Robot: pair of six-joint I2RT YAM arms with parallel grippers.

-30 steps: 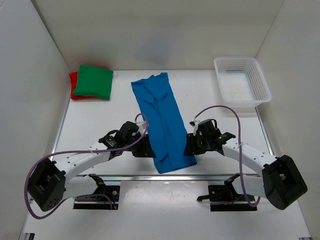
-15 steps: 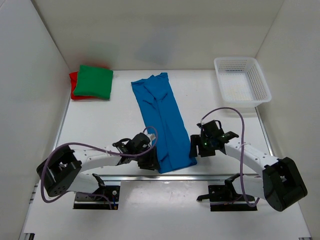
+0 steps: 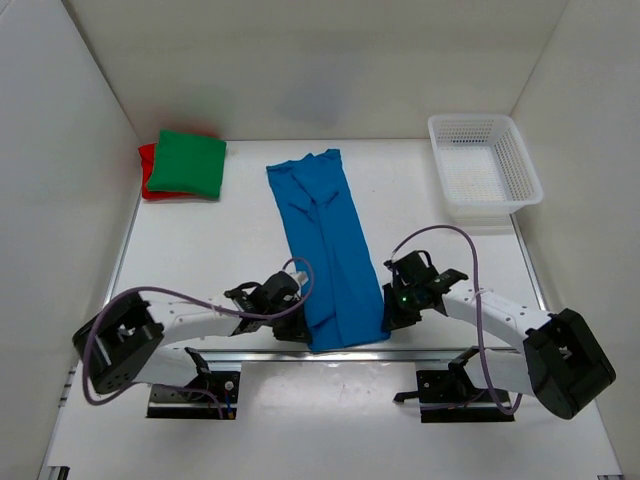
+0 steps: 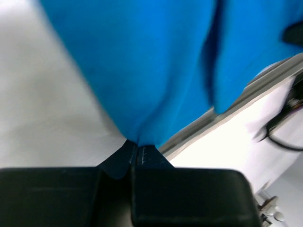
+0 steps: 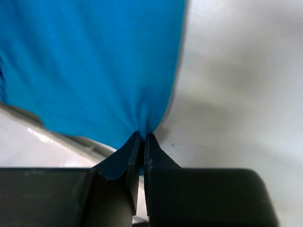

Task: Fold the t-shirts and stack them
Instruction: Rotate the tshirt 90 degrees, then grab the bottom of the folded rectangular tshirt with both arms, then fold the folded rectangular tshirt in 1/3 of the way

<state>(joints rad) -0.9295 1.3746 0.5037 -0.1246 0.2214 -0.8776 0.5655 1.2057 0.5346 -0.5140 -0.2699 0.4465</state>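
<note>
Blue soft cloth t-shirt (image 3: 328,245) lies in a long strip down the middle of my white worktop (image 3: 200,250), its hem at the near edge. My left claw (image 3: 300,328) and right claw (image 3: 388,316) are each pinched tight on one near corner. It looks light and floppy, so I think corners are the best hold.

No readable text — none anywhere.

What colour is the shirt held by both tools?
The shirt is bright blue, best seen in the top external view.
</note>
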